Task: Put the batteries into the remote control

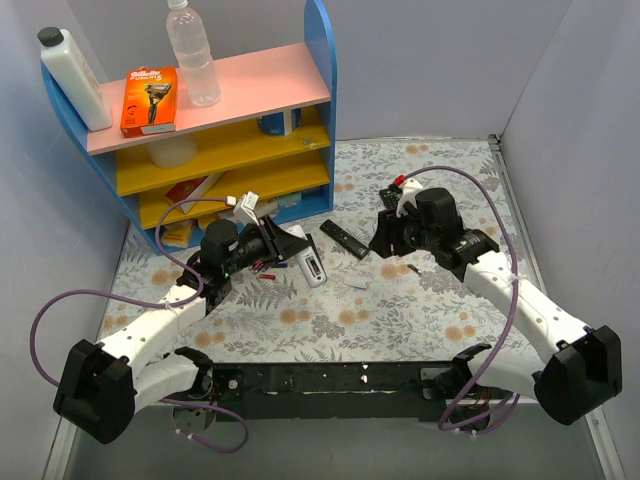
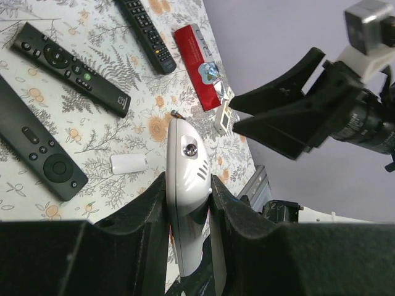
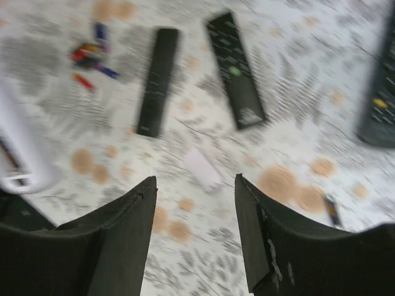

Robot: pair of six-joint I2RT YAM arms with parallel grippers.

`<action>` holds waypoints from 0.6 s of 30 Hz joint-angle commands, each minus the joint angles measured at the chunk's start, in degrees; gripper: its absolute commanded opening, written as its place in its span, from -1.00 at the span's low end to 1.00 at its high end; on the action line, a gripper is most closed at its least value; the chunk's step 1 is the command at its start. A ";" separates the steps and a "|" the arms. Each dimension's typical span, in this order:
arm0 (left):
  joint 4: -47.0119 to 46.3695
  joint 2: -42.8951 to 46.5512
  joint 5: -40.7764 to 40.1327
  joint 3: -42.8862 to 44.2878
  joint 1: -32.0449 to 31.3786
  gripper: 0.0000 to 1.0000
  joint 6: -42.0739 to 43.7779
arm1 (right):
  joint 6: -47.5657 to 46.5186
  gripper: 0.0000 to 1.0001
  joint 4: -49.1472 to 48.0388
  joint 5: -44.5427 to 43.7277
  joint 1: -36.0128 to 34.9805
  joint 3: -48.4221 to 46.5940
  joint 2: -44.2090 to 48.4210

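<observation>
The left gripper is clamped on the white remote control. The right gripper hangs with fingers apart above the white cover on the table. What seems 1 of the batteries, small and dark, lies just beside its right finger; others show blurred near the left gripper. To take it well, centre over it, straddle its thin side and close gently. Counted: 1 white remote, 3 black remotes, 1 cover.
</observation>
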State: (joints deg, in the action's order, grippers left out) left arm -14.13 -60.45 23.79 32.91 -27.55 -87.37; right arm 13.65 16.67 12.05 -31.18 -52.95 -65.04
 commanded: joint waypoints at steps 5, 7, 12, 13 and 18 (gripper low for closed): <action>0.86 0.42 -0.33 -1.09 0.13 -1.00 1.24 | -9.61 0.09 15.77 -16.53 11.91 1.61 -6.06; 0.95 0.33 -0.24 -1.09 0.13 -1.00 1.50 | -9.52 0.05 14.81 -17.33 13.33 2.23 -7.55; 1.30 0.42 0.38 -1.09 0.04 -1.00 2.03 | -10.13 -0.25 12.52 -17.94 15.97 3.46 -11.25; 1.39 0.50 0.47 -1.09 0.13 -1.00 2.12 | -10.31 -0.29 12.34 -17.94 16.15 3.38 -12.56; 1.65 1.29 0.56 -1.79 0.04 -1.00 2.12 | -11.80 -0.33 11.20 -17.50 16.59 3.12 -15.64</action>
State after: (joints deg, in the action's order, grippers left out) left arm -12.38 -60.51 23.57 31.75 -27.55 -86.17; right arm 3.81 29.80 -4.78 -14.96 -49.78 -79.24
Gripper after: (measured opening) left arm 0.243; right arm 0.341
